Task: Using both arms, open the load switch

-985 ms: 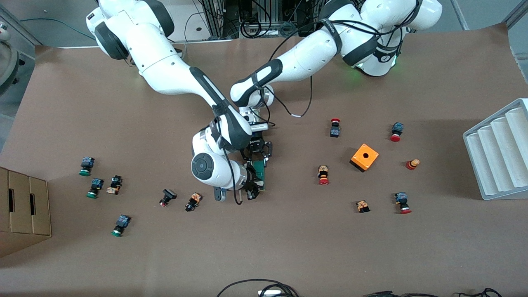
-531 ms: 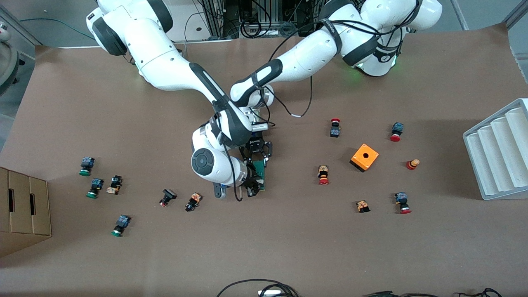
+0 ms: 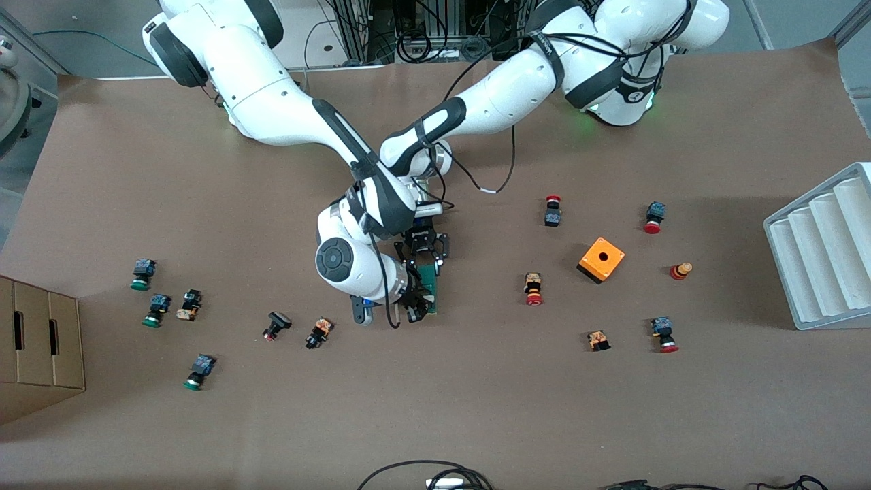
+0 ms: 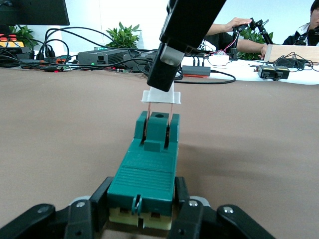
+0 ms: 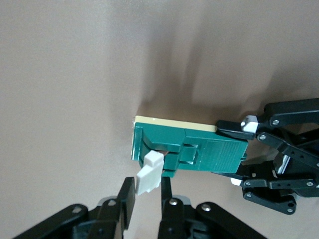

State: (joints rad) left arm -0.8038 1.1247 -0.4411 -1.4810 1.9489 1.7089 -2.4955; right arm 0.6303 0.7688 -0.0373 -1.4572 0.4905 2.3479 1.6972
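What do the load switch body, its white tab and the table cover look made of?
Load switch: likely moulded plastic, dark green, semi-matte with crisp edges over a cream base. White tab: seemingly matte plastic on thin coppery, probably metal, blades. Table cover: brown, matte, perhaps paper or felt.

Two arms; one load switch; one orange cube; three green buttons; four red buttons; one black button; one red-orange knob; three orange-black parts; one cardboard box; one white rack.
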